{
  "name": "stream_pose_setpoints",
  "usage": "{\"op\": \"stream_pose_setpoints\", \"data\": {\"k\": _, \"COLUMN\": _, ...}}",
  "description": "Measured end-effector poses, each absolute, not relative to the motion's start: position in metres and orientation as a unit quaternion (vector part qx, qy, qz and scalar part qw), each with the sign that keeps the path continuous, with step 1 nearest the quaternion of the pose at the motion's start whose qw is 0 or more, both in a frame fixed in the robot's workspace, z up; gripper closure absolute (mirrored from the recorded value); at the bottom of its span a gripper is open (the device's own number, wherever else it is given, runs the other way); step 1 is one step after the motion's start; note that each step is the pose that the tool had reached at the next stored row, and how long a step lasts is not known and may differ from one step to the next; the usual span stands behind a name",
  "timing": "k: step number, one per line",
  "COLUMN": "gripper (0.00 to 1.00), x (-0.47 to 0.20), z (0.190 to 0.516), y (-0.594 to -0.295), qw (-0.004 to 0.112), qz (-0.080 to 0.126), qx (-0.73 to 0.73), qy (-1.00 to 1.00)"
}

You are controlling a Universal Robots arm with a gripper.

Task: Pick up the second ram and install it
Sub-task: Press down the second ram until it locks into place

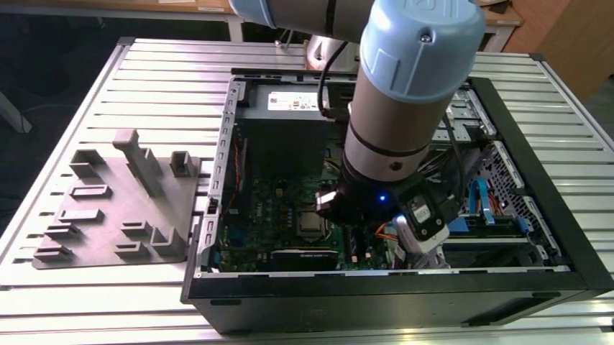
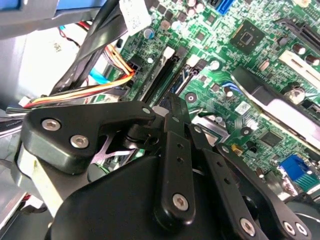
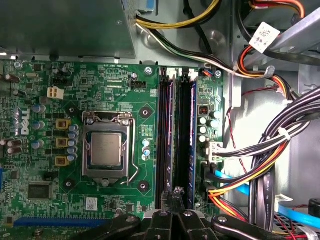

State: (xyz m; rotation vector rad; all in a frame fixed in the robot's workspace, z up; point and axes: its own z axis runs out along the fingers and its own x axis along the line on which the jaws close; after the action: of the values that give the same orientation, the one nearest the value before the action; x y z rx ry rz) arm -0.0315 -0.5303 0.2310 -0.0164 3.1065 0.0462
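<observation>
Inside the open computer case [image 1: 384, 295], the arm [image 1: 408, 100] is seen reaching down over the green motherboard [image 3: 100, 85]. In both wrist views the gripper [image 3: 176, 193] [image 2: 172, 106] is held low at the near end of two long dark strips that run side by side just beside the processor socket [image 3: 106, 150]. The jaws are drawn together, with their tips meeting and nothing made out between them.

The second ram [image 3: 186, 145] is taken to be the strip farther from the socket, though the two are hard to tell apart. It is seen edge-on as a long, thin, dark board with a bluish sheen along its top, standing upright in its slot and parallel to its neighbour [image 3: 165, 145]. In the second wrist view a bluish length of it [image 2: 180, 83] is seen just beyond the fingertips. Whether the tips are touching its top edge cannot be told.

Bundled cables [image 3: 260, 165] are seen beside the slots, away from the socket, and the grey power-supply box [image 3: 65, 25] lies past the far end of the strips. On the slatted table [image 1: 57, 302], towards the exterior view's left, a grey holder plate [image 1: 96, 215] is laid just beside the case.
</observation>
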Motion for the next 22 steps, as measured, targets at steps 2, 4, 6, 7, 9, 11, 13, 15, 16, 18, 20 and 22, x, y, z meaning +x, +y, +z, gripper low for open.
{"op": "stream_pose_setpoints", "data": {"k": 2, "gripper": 0.93, "x": -0.0314, "z": 0.2309, "y": -0.5311, "qw": 0.017, "qz": 0.014, "qx": -0.005, "qy": 1.000}}
{"op": "stream_pose_setpoints", "data": {"k": 4, "gripper": 0.93, "x": -0.0313, "z": 0.2306, "y": -0.5319, "qw": 0.017, "qz": 0.014, "qx": -0.005, "qy": 1.000}}
{"op": "stream_pose_setpoints", "data": {"k": 6, "gripper": 0.93, "x": -0.0313, "z": 0.2306, "y": -0.5318, "qw": 0.017, "qz": 0.014, "qx": -0.005, "qy": 1.000}}
{"op": "stream_pose_setpoints", "data": {"k": 7, "gripper": 0.93, "x": -0.0313, "z": 0.2306, "y": -0.5319, "qw": 0.017, "qz": 0.014, "qx": -0.005, "qy": 1.000}}
{"op": "stream_pose_setpoints", "data": {"k": 9, "gripper": 0.93, "x": -0.0313, "z": 0.2304, "y": -0.5319, "qw": 0.017, "qz": 0.014, "qx": -0.005, "qy": 1.000}}
{"op": "stream_pose_setpoints", "data": {"k": 11, "gripper": 0.93, "x": -0.0313, "z": 0.2289, "y": -0.5319, "qw": 0.017, "qz": 0.014, "qx": -0.005, "qy": 1.000}}
{"op": "stream_pose_setpoints", "data": {"k": 13, "gripper": 0.93, "x": -0.0313, "z": 0.2278, "y": -0.5319, "qw": 0.017, "qz": 0.014, "qx": -0.005, "qy": 1.000}}
{"op": "stream_pose_setpoints", "data": {"k": 15, "gripper": 0.93, "x": -0.0313, "z": 0.2266, "y": -0.5319, "qw": 0.017, "qz": 0.014, "qx": -0.005, "qy": 1.000}}
{"op": "stream_pose_setpoints", "data": {"k": 16, "gripper": 0.93, "x": -0.0313, "z": 0.2260, "y": -0.5319, "qw": 0.017, "qz": 0.014, "qx": -0.005, "qy": 1.000}}
{"op": "stream_pose_setpoints", "data": {"k": 18, "gripper": 0.93, "x": -0.0313, "z": 0.2256, "y": -0.5319, "qw": 0.017, "qz": 0.014, "qx": -0.005, "qy": 1.000}}
{"op": "stream_pose_setpoints", "data": {"k": 20, "gripper": 0.93, "x": -0.0313, "z": 0.2255, "y": -0.5319, "qw": 0.017, "qz": 0.014, "qx": -0.005, "qy": 1.000}}
{"op": "stream_pose_setpoints", "data": {"k": 22, "gripper": 0.93, "x": -0.0313, "z": 0.2246, "y": -0.5318, "qw": 0.017, "qz": 0.014, "qx": -0.005, "qy": 1.000}}
